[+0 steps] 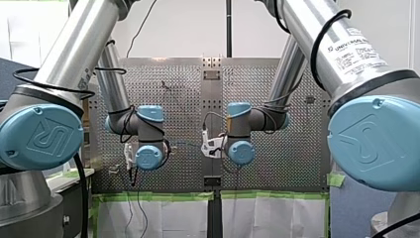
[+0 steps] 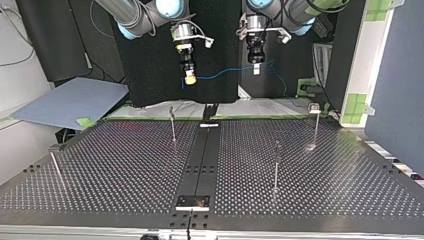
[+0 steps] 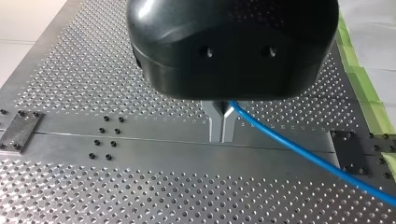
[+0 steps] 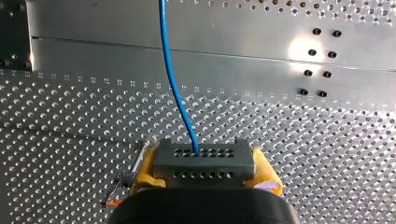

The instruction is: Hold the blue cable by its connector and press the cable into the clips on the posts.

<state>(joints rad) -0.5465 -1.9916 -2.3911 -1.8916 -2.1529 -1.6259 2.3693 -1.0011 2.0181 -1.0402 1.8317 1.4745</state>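
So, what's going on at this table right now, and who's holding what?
Both arms hold the blue cable in the air above the perforated table. My right pincer, with yellow pads, grips its grey connector. My left pincer is closed on the cable further along. The cable hangs between them, well above the posts, so nothing is clipped in yet.

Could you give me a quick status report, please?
Both shut: right gripper on the connector, left gripper on the blue cable. Cable airborne, unclipped. Nothing blocks the posts.
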